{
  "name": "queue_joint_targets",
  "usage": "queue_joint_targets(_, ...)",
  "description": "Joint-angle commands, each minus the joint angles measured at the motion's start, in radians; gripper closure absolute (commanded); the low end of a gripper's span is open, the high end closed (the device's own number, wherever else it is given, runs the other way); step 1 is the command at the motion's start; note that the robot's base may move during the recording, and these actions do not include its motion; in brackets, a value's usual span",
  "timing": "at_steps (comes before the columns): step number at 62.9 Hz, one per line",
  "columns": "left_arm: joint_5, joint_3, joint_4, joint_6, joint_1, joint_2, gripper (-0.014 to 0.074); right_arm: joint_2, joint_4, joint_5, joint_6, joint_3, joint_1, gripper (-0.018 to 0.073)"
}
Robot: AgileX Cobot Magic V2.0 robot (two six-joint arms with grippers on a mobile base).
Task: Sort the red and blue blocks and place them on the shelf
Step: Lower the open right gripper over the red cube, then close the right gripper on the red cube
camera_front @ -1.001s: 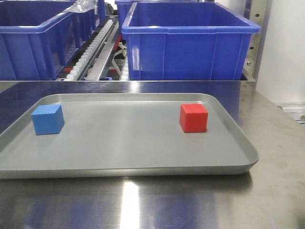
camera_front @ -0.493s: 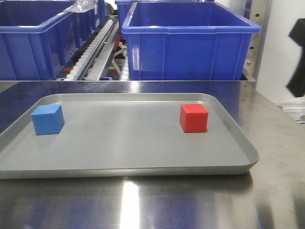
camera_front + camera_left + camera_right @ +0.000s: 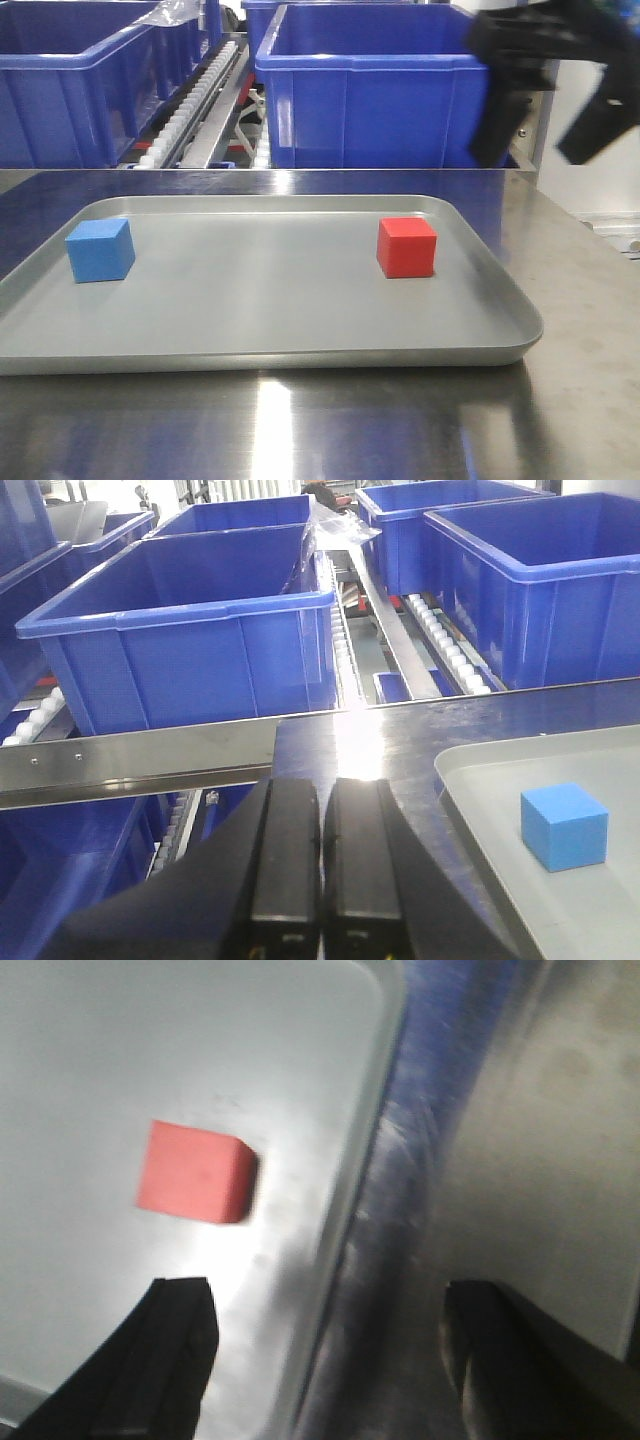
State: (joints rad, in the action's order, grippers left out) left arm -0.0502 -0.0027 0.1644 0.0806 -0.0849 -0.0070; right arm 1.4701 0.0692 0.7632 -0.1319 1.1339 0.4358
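The grey tray (image 3: 300,340) lies on the steel table (image 3: 330,430) and holds both cubes. The red block (image 3: 407,247) sits flat on the tray's floor toward its right side, near the right rim but not touching it. The blue block (image 3: 100,250) sits toward the tray's left side, close to the left rim and well apart from the red one. Nothing touches either block.

Beyond the tray's far edge stands the shelf (image 3: 130,760). Its white roller rails (image 3: 190,110) run away from the tray, and large blue bins (image 3: 390,95) rest on it.

In the front view the right gripper (image 3: 535,145) is a dark, blurred shape in the air above the tray's far right corner. Its two fingers are spread wide with nothing between them. The right wrist view looks down on the tray's right rim, which runs between the two fingertips. There the red block lies further in on the tray's floor, ahead of the finger on the tray's side and clear of it.

The left gripper (image 3: 322,865) is outside the tray's left rim. Its fingers are pressed flat together and grip nothing. In the left wrist view the blue block lies on the tray ahead and to the right of this gripper, apart from it
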Motion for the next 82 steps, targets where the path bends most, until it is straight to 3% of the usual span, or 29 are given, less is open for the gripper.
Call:
queue_joint_targets(1,0.076,0.036,-0.001,0.006,0.004,-0.019,0.0464,0.008,0.006,-0.035,-0.026,0.076,0.03,-0.002)
queue_joint_targets(24,0.076,0.036,-0.001,0.006,0.004,-0.019,0.0464,0.146,0.008,-0.024,-0.072,0.187,0.114,-0.002)
queue_joint_targets(70,0.076,0.036,-0.001,0.006,0.004,-0.019,0.0464,0.266,0.004,-0.004,-0.073,0.215,0.125,-0.002)
queue_joint_targets(82,0.076,0.036,-0.001,0.006,0.004,-0.019,0.0464,0.269,-0.008,-0.005,-0.073,0.215,0.125,0.0046)
